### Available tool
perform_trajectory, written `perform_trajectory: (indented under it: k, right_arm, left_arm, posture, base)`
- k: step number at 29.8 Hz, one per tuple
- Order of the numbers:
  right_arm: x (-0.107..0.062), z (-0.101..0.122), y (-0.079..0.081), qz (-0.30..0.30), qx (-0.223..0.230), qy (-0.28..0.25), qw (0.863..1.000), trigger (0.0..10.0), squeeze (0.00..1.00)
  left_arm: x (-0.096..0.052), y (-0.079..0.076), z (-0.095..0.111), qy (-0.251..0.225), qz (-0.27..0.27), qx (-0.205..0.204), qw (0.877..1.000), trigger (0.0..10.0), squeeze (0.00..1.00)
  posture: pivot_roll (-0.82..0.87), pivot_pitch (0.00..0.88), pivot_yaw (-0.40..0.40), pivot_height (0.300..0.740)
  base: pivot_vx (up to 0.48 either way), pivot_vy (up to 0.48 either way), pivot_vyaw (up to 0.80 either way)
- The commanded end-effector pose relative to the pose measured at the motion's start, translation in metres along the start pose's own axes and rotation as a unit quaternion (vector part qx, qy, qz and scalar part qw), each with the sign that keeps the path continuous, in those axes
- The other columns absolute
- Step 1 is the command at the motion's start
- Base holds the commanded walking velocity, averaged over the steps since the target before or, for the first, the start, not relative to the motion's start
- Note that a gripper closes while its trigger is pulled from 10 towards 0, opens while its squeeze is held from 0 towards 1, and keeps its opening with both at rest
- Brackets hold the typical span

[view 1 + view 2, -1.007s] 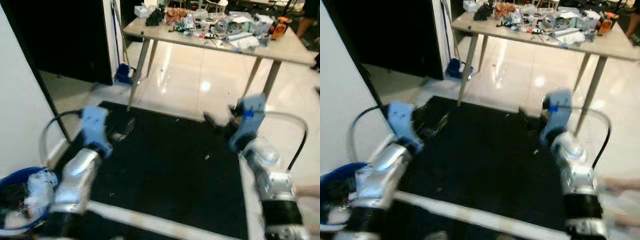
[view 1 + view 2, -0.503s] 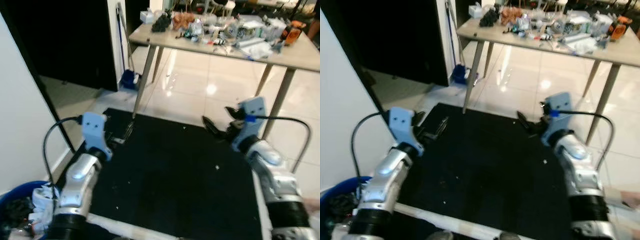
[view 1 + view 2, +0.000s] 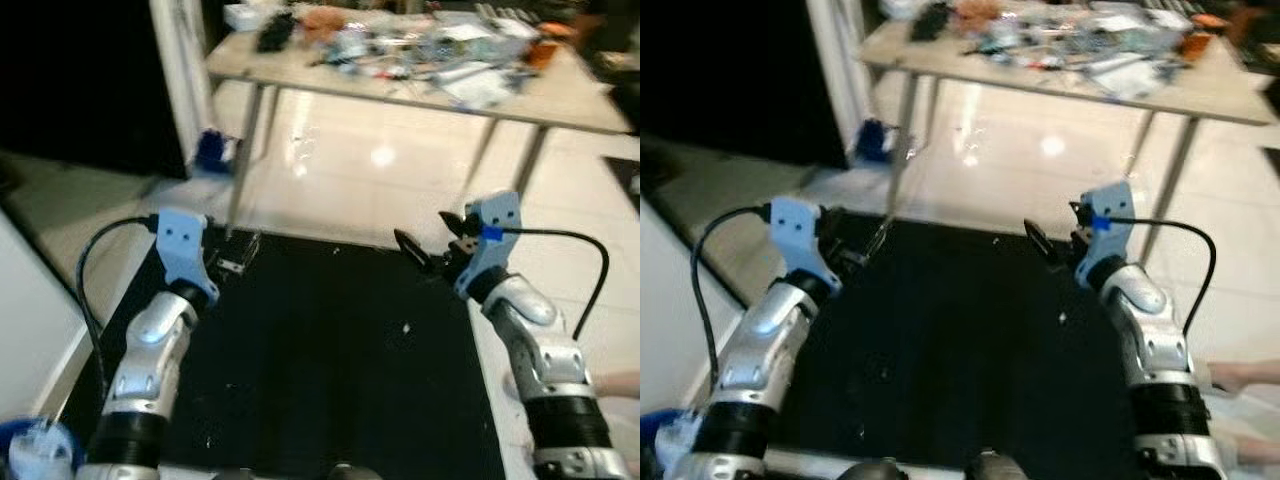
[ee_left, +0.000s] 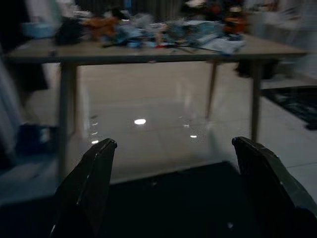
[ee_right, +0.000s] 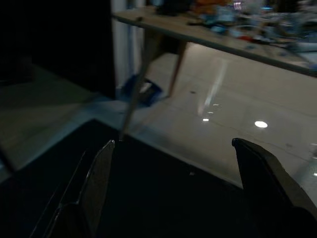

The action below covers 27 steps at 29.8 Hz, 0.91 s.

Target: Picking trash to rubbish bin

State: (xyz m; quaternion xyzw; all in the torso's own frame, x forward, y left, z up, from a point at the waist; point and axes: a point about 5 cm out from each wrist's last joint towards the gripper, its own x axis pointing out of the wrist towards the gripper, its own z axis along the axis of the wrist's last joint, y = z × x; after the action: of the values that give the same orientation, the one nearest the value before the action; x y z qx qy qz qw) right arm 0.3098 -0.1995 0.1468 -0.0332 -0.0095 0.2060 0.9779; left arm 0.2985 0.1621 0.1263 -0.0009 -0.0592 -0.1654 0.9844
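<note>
A robot looks down over a black mat (image 3: 330, 370) on a pale glossy tiled floor (image 3: 390, 190), both silver arms raised ahead of it. The left claw (image 3: 232, 262) hovers over the mat's far left corner, its two black fingers spread wide with nothing between them. The right claw (image 3: 428, 255) hovers over the mat's far edge, also wide open and empty. Beyond the mat stands a desk (image 3: 590, 105) on slim legs, its top crowded with mixed clutter (image 3: 440, 50) too blurred to sort into single items. A blue rubbish bin (image 3: 30, 455), holding crumpled white material, sits at the robot's near left, well apart from both claws. A few pale specks of trash (image 3: 405, 327) lie on the mat between and below the claws, nearer the right one, touching neither. Judging by their look, these scraps are tiny, very light and probably flimsy, so they would likely need a fingertip pinch pressed flat against the mat, and could easily slip or flick away. Any larger trash among the desk clutter cannot be made out. A blue object (image 3: 210, 150) sits on the floor by the desk's left leg.
</note>
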Motion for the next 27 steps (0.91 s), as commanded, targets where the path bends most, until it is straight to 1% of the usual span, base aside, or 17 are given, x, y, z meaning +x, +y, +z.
perform_trajectory:
  k: [1,8,25,27]
  right_arm:
    - [0.0017,-0.0019,0.0048,0.008,0.004,0.002,1.000,10.0,0.00]
    - [0.0018,-0.0020,0.0021,0.002,0.003,0.002,1.000,10.0,0.00]
    - [0.0022,-0.0017,0.0023,0.001,0.002,0.003,1.000,10.0,0.00]
    - [0.0022,-0.0018,0.0019,0.000,0.001,0.003,1.000,10.0,0.00]
  left_arm:
    - [0.0012,-0.0002,-0.0011,0.004,-0.002,0.000,1.000,10.0,0.00]
    - [0.0026,-0.0018,0.0000,0.001,-0.006,0.001,1.000,10.0,0.00]
    - [0.0051,-0.0041,0.0022,-0.003,-0.014,0.002,1.000,10.0,0.00]
    - [0.0052,-0.0044,0.0023,-0.004,-0.015,0.003,1.000,10.0,0.00]
  posture:
    - [-0.05,0.000,-0.032,0.740]
    - [-0.05,0.000,-0.032,0.740]
    - [-0.05,0.000,-0.028,0.740]
    - [-0.06,0.000,-0.028,0.740]
  base:
    - [0.356,0.000,0.00]
    - [0.360,0.000,0.00]
    - [0.360,0.000,0.00]
    - [0.360,0.000,-0.72]
